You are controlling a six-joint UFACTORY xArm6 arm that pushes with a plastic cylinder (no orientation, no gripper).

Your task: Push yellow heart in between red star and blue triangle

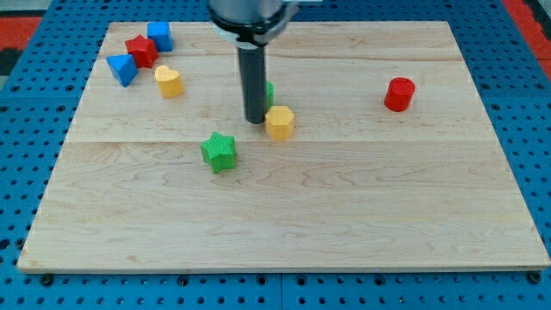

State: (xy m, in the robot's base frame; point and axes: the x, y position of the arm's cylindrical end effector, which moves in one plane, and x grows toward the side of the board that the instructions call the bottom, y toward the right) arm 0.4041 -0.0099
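My tip (256, 120) stands near the centre of the wooden surface (344, 224), just beside a yellow block (280, 122) at its 3 o'clock. A green block (269, 91) is half hidden behind the rod. It has no fingers. The yellow heart (169, 82) lies toward 10 o'clock, near the red star (140, 51) and the blue triangle (122, 69). A blue cube (159, 36), green star (219, 151) and red cylinder (399, 94) also lie there.

On the wooden board (344, 215), the blue cube (159, 35), red star (140, 50) and blue triangle (122, 69) run in a diagonal at the view's top left. The yellow heart (169, 82) lies just right of the triangle. My tip (256, 119) stands mid-board, beside the yellow block (279, 122) on its right. A green block (269, 90), perhaps touching the rod, sits half hidden behind it. The green star (219, 151) lies below-left and the red cylinder (399, 94) far right.
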